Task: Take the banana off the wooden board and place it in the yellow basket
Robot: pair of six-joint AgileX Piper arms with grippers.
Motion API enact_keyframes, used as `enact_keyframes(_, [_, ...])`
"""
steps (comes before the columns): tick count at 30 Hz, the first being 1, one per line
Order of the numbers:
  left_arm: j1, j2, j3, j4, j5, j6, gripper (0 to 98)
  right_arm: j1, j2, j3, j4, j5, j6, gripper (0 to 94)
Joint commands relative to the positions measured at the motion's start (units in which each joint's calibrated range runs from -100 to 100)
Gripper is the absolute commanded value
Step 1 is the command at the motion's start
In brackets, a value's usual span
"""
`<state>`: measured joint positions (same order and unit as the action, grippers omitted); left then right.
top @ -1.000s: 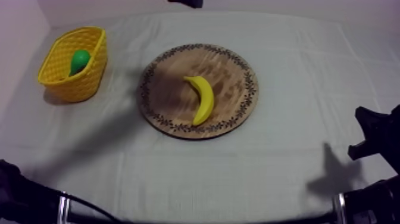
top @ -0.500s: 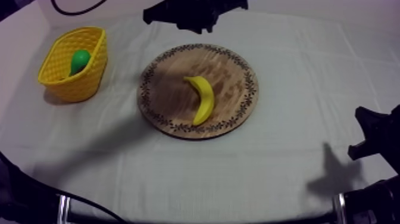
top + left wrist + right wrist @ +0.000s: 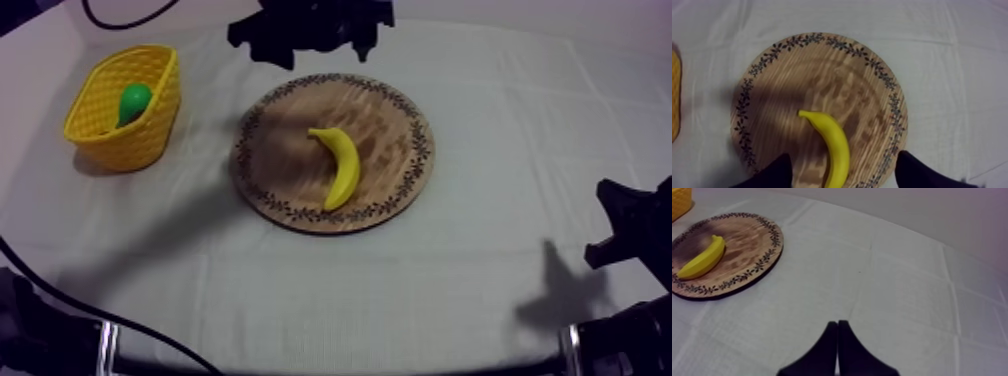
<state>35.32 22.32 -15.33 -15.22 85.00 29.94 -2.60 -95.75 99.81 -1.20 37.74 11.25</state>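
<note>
Since a second ago, the left arm (image 3: 310, 25) has been brought in along the upper edge of the top view, above the far rim of the board; nothing else has been shifted. The banana (image 3: 338, 165) is seen lying flat near the middle of the round wooden board (image 3: 395, 110), at the centre of the frame. Its long axis runs from a tip at upper left, through a curve, down toward the board's lower rim. It is shown as a smooth, evenly yellow crescent, tapered at both ends.

In the left wrist view it is framed between the fingers of the left gripper (image 3: 844, 161). These are spread wide with nothing gripped, one at each side of the long axis. This arm is judged the nearer, and a straight descent onto the fruit seems called for. The right gripper (image 3: 838, 334) is pressed into a narrow, empty wedge, well apart from the board. The yellow basket (image 3: 140, 145), with a pear (image 3: 134, 102) inside, is set at upper left.
</note>
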Motion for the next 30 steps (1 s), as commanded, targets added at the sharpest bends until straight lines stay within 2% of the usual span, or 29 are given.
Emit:
enact_keyframes(1, [-0.19,-0.03,0.57,0.40,-0.01,-0.07,78.4,0.00,0.00,-0.03,0.01,-0.08,0.01,0.3])
enact_keyframes(15, [-0.70,5.18,6.85,5.53,0.02,-0.33,76.6,0.00,0.00,-0.03,0.01,-0.08,0.01,0.3])
enact_keyframes(30, [-0.94,15.17,2.08,10.57,0.31,0.54,74.9,0.00,0.00,-0.03,0.01,-0.08,0.01,0.3])
